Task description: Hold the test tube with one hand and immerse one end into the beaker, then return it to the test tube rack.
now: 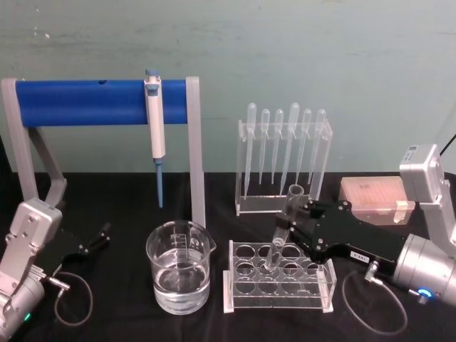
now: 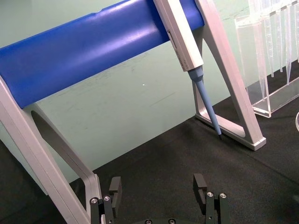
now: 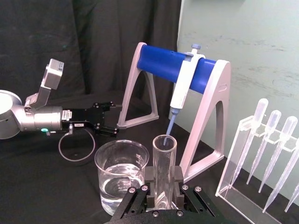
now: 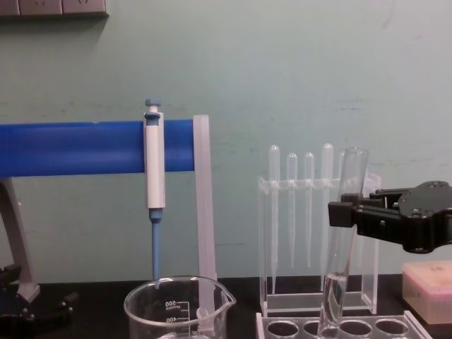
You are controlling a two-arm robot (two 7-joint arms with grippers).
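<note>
Right gripper: black two-finger, clamped on clear glass round-bottomed test tube near its top.
Tube: almost upright, bottom in a hole of clear acrylic rack.
Beaker: clear glass w/ water, just left of rack.
Left gripper: fingers apart, holds nothing, low at table's left.

Even, soft light; slight blur
</note>
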